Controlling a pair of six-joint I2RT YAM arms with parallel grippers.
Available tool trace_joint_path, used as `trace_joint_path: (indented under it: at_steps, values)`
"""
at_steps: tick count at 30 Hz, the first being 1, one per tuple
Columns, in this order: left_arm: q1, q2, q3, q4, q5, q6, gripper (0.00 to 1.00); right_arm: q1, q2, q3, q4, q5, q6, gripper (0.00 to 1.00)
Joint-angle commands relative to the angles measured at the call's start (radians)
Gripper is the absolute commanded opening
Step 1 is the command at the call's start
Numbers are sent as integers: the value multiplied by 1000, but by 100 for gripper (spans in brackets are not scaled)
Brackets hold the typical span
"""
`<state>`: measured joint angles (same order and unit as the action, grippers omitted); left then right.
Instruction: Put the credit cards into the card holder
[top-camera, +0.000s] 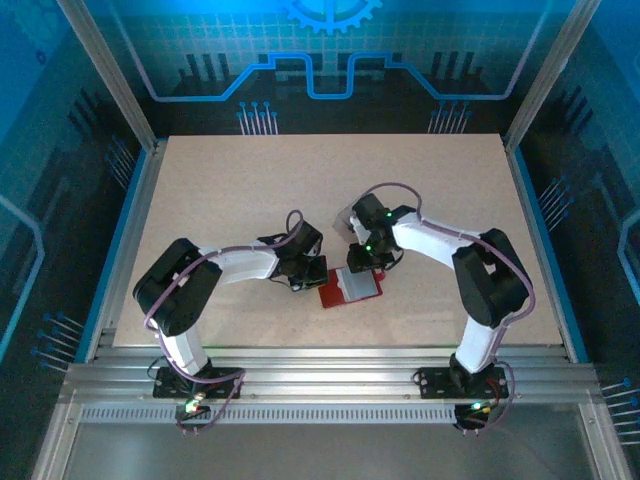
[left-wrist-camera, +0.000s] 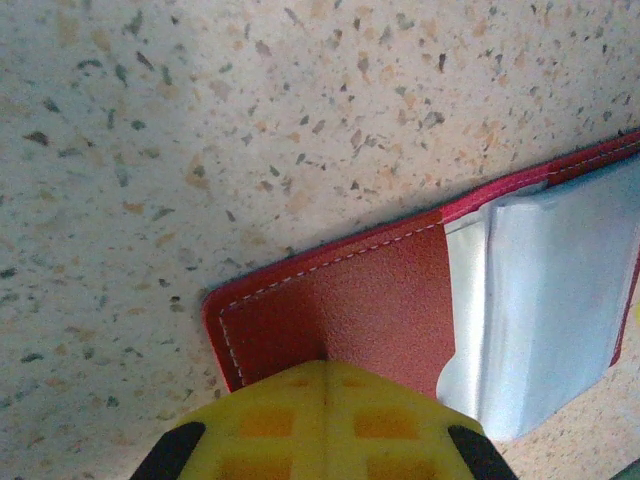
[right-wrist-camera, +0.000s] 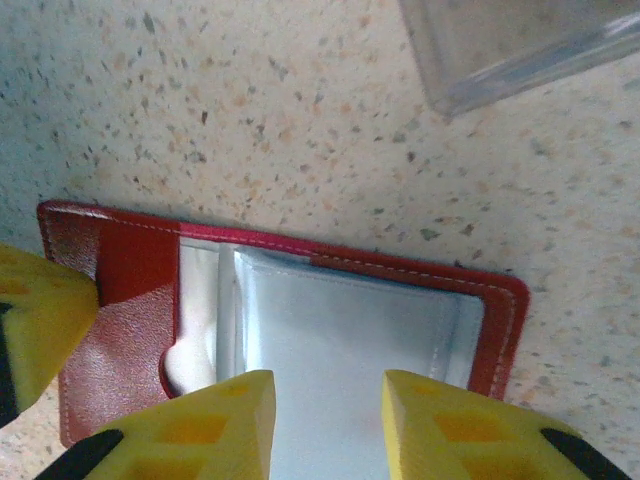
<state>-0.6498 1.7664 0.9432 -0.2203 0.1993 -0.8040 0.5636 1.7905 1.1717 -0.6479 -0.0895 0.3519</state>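
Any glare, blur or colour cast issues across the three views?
Top external: blue cast around the edges, card holder small. Left wrist: left gripper blurred up close, table sharp. Right wrist: pale sheen on the pockets, clear box slightly soft.

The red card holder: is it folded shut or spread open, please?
Spread open: the card holder lies flat, its pale grey pockets facing up within the red border.
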Motion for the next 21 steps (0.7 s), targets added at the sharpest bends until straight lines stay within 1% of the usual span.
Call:
trace_joint_path:
  at_steps: [1, 4, 7, 10, 14, 21]
  values:
    - [11, 18, 23, -88, -33, 42, 0, 36, 29, 22, -25, 47, -34, 36]
    - [12, 19, 32, -101, -37, 54, 0, 54, 48, 31, -24, 87, -38, 36]
    - [17, 19, 31, -100, -34, 55, 0, 72, 61, 43, -28, 166, -27, 36]
    - [18, 18, 29, -100, -32, 57, 0, 81, 56, 43, -25, 211, -19, 36]
    - [18, 20, 26, -97, -30, 56, 0, 81, 33, 35, -13, 223, -19, 39]
    - [18, 25, 19, -77, -17, 45, 0, 92, 78, 54, -15, 205, -33, 40]
